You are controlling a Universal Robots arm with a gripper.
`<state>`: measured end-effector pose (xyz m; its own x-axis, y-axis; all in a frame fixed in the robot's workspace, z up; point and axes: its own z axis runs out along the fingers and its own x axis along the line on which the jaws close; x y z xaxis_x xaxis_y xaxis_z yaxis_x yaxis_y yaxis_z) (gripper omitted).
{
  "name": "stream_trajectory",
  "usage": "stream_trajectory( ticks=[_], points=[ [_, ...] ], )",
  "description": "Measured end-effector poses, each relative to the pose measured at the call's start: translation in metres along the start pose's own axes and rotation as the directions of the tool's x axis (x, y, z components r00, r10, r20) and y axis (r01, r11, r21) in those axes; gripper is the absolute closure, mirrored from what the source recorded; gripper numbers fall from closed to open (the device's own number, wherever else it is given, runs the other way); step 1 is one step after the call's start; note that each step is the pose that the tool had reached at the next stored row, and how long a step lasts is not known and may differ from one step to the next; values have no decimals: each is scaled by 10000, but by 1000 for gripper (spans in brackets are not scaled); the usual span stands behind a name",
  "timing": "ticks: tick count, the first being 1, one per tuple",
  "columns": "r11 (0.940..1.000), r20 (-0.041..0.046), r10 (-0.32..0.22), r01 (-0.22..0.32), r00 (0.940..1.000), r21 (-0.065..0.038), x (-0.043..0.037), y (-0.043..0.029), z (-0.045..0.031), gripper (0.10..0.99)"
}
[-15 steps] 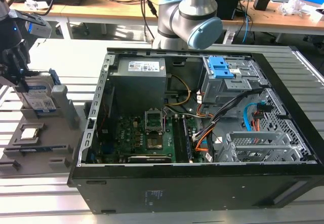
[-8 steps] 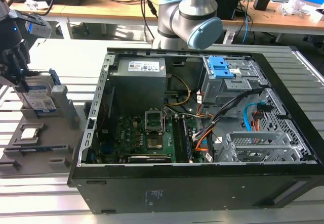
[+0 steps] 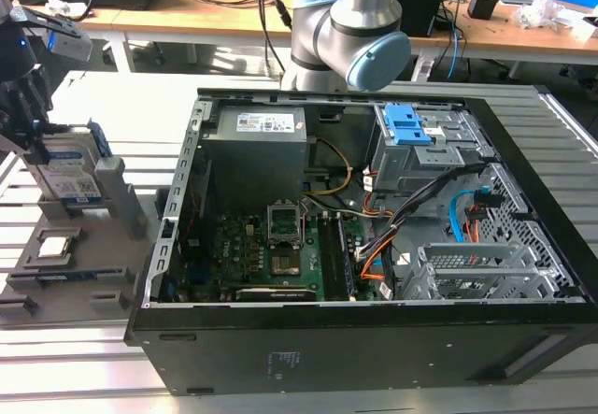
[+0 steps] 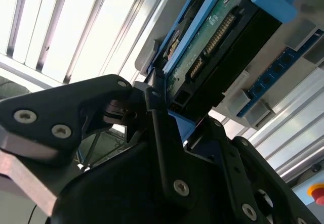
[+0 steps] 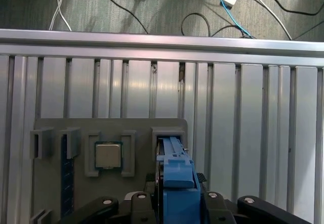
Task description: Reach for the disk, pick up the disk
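My black metal gripper [image 5: 176, 181] is dotted with silver screw heads. The silver rectangular hard disk [image 3: 67, 169] carries a white-and-blue label. Its plastic carrier frame [image 5: 174, 161] is bright blue, and its circuit board [image 4: 202, 47] is green with black connectors. The moulded plastic holder [image 5: 136, 128] is plain grey. The small square chip [image 5: 108, 154] is silver with a green rim. The ribbed metal table [image 5: 243, 123] is silver-grey, striped by dark grooves. The open computer case [image 3: 374, 353] is black, with a green motherboard [image 3: 285, 260], an orange cable [image 3: 369, 269], a blue cable [image 3: 455, 213] and bright-blue latches [image 3: 408, 126]. 1 red button [image 4: 318, 191] sits on yellow.
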<state>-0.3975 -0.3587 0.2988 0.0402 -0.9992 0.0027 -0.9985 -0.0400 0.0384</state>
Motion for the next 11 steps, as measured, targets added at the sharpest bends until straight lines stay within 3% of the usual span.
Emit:
stream_trajectory(
  ticks=[11],
  points=[
    [10000, 1, 1, -1, 10000, 1, -3, 7, -174, 718]
  ],
)
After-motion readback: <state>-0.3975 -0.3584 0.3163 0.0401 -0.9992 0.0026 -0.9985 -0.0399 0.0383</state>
